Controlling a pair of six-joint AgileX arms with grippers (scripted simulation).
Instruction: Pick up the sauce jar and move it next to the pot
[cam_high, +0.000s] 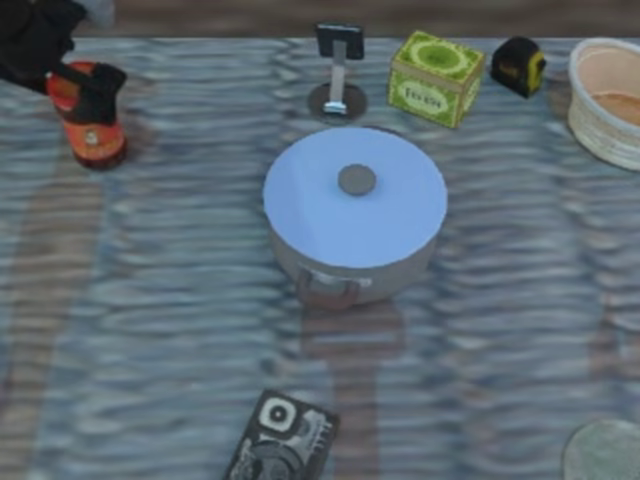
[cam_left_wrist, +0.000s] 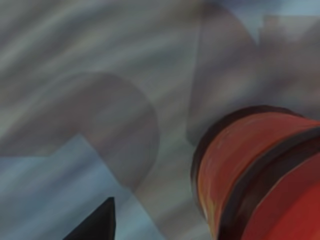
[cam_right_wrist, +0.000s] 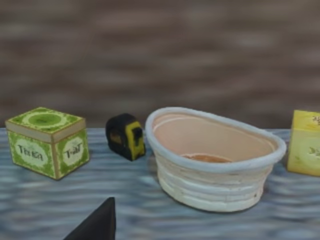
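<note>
Landmark: the pot (cam_high: 354, 215), one large round grey metal vessel at mid-table, with a flat pale-blue lid (cam_high: 355, 196), a dark round knob (cam_high: 357, 181) and a handle on its near side.

Sauce jar (cam_high: 88, 118): one, small and cylindrical with orange-red lid and label, far to the pot's left and slightly behind it, close to the table's back left corner; it leans rather than standing straight.

My left gripper (cam_high: 88, 88): at the jar, my dark fingers open around its upper part; in my left wrist view the jar (cam_left_wrist: 255, 175) fills the frame close up, red with a dark band.

My right gripper: not seen from above; one dark fingertip (cam_right_wrist: 95, 225) shows in my right wrist view, so I cannot tell whether those fingers are apart or together.

Open room: the rippled blue-grey table (cam_high: 150, 300) lies bare between jar and pot, and to the pot's near left and right.

Behind the pot: one small dark stand (cam_high: 338, 70) on a round base, close to the lid's rim; one green tea box (cam_high: 434, 78); one black-and-yellow tape measure (cam_high: 519, 66).

Back right of the pot: one beige ribbed bowl (cam_high: 590, 115) at the table's right edge.

Near edge: one dark printed box (cam_high: 282, 440) in front of the pot; one grey disc (cam_high: 605, 455) at the right corner.

Right wrist view only: one yellow box (cam_right_wrist: 305, 142) beside the bowl.
</note>
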